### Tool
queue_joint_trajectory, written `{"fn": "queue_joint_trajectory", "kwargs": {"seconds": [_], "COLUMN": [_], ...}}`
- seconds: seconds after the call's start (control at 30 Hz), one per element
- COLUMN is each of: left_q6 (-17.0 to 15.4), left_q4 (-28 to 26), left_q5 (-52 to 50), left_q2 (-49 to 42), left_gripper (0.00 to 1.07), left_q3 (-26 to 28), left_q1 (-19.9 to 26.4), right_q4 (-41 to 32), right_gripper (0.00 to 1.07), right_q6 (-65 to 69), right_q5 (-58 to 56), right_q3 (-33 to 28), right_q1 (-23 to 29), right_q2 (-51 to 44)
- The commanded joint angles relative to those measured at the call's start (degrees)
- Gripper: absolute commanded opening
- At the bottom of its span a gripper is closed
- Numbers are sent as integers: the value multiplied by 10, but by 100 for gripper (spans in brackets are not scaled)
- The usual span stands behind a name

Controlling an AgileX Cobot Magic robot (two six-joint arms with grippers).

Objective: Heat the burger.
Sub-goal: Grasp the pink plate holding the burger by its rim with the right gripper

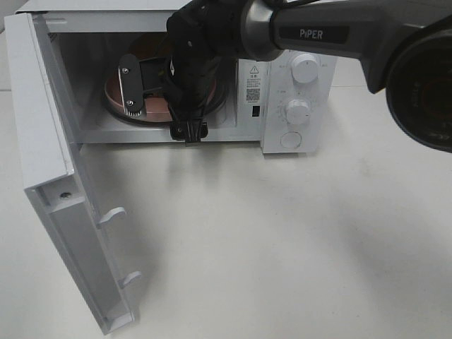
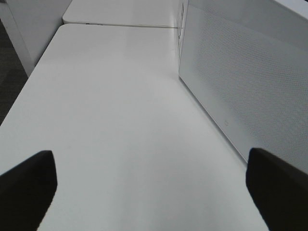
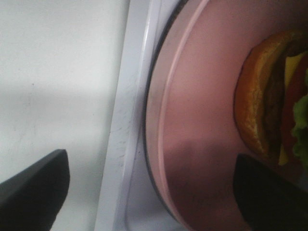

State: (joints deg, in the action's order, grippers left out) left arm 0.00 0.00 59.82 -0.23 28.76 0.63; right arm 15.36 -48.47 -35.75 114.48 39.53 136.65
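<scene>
The white table (image 1: 282, 240) fills the lower frame. The microwave (image 1: 296, 42) stands at the top, its door (image 1: 49, 176) swung open at left. Inside, the pink plate (image 3: 202, 120) carries the burger (image 3: 269, 96). The right gripper (image 3: 149, 192) reaches in, jaws apart, empty. The left gripper (image 2: 149, 187) hangs wide open over the table.

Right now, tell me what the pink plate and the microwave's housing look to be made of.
Pink plate: likely plastic or glazed ceramic; smooth, evenly coloured, with a soft sheen and a thin raised rim. Which of the two, the look leaves open.
Microwave housing: seems white painted metal or plastic, matt; its side panel shows a fine dotted perforation pattern, which suggests sheet metal.
</scene>
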Motion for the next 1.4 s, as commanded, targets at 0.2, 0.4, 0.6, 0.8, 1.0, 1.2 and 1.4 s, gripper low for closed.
{"fn": "queue_joint_trajectory", "kwargs": {"seconds": [0.2, 0.4, 0.6, 0.8, 1.0, 1.2, 1.4], "left_q6": [-5, -5, -5, -5, -5, -5, -5], "left_q4": [0, 0, 0, 0, 0, 0, 0], "left_q5": [-5, -5, -5, -5, -5, -5, -5], "left_q2": [-12, -12, -12, -12, -12, -12, -12], "left_gripper": [100, 100, 100, 100, 100, 100, 100], "left_q3": [-1, -1, -1, -1, -1, -1, -1], "left_q1": [2, 2, 2, 2, 2, 2, 2], "right_q4": [-7, -7, -18, -19, -22, -32, -37], "right_gripper": [89, 88, 88, 87, 86, 74, 31], "right_q6": [6, 6, 6, 6, 6, 8, 8], "right_q5": [-7, -6, 1, 10, 7, 4, 5], "right_q3": [45, 58, 58, 65, 80, 87, 87], "right_q1": [-3, -1, -1, -2, -8, -8, -8], "right_q2": [29, 48, 62, 73, 92, 96, 96]}}
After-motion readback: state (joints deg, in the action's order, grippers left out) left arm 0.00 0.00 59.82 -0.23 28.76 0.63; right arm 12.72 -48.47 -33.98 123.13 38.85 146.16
